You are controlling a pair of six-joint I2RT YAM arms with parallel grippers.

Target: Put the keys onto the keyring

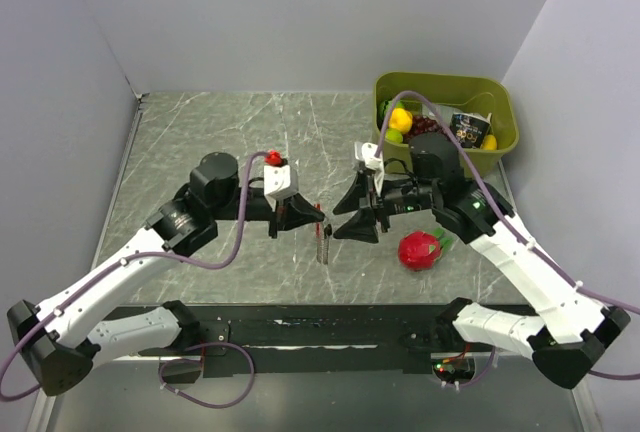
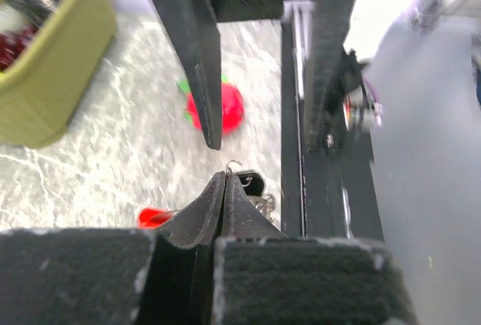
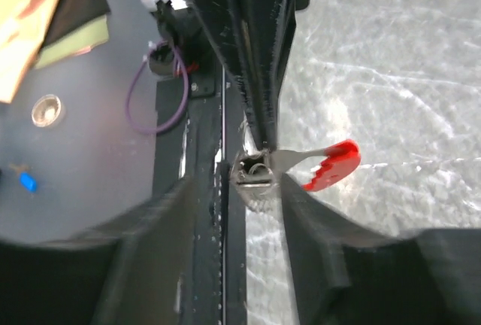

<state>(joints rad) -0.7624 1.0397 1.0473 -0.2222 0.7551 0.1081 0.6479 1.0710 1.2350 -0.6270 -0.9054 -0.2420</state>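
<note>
My left gripper point(image 1: 318, 215) is shut on the keys point(image 1: 324, 243) and holds them above the table, the bunch hanging from its tips. In the left wrist view the jaws point(image 2: 227, 180) are pressed together. A thin wire loop, the keyring point(image 2: 234, 165), peeks out at the tips, with the red piece point(image 2: 153, 217) to the left. My right gripper point(image 1: 347, 219) is open and faces the left one, close to the bunch. In the right wrist view the silvery metal hangs just beyond my open fingertips, with the red piece point(image 3: 335, 165) to the right.
A red fruit with green leaves point(image 1: 420, 250) lies on the table under the right arm and also shows in the left wrist view point(image 2: 219, 107). An olive bin point(image 1: 445, 85) with fruit and a cup stands at the back right. Grey walls enclose the table.
</note>
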